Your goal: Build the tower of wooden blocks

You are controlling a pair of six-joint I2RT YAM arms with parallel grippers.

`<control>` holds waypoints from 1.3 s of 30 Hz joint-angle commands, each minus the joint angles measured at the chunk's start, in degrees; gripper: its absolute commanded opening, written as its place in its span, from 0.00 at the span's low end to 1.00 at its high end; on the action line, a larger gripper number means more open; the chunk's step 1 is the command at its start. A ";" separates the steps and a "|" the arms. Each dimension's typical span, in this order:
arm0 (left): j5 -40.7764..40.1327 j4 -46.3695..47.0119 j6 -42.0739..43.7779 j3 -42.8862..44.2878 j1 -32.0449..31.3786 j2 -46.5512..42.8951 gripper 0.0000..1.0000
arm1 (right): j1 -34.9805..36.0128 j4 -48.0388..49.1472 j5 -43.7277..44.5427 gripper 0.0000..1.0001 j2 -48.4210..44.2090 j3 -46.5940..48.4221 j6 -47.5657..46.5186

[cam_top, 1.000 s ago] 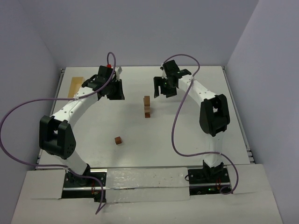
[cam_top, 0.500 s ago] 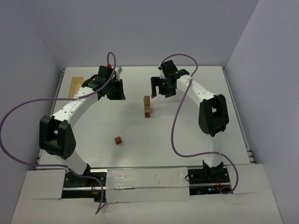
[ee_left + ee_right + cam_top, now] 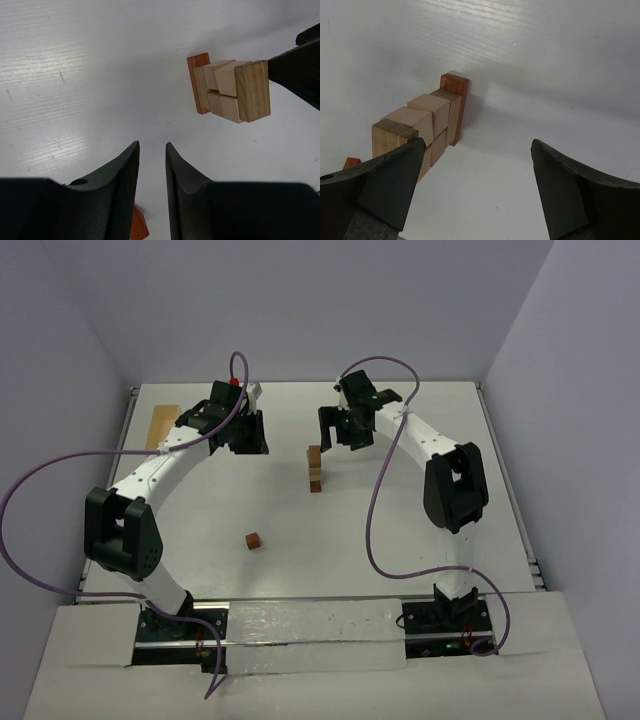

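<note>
Two tools: both empty
Right tool (image 3: 342, 443): jaws wider apart than before, shifted left, closer to the tower (image 3: 315, 469)
Left tool (image 3: 252, 445): jaws narrowly apart, unmoved

Robot lab cell: plain walls (image 3: 300, 300), white table (image 3: 320, 552).

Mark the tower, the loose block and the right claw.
tower (image 3: 315, 470), top external view, mid-stack.
loose block (image 3: 254, 540), top external view, top face.
right claw (image 3: 477, 142), right wrist view, midway between fingertips.
</note>
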 commanded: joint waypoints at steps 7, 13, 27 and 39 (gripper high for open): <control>1.46 1.07 0.23 2.54 0.31 0.44 0.34 | 0.58 -0.09 0.46 0.95 -0.49 0.87 -0.28; 1.46 1.01 0.24 2.61 0.31 0.33 0.34 | 0.59 0.08 0.20 0.95 -0.83 0.69 -0.29; 4.83 0.90 1.55 1.45 1.14 -1.14 0.30 | 0.19 -0.24 1.11 0.96 -2.04 0.03 -0.22; 24.00 -17.60 41.49 -5.76 3.76 -14.69 0.22 | -10.02 -0.92 -2.39 0.99 -13.25 -9.19 -3.20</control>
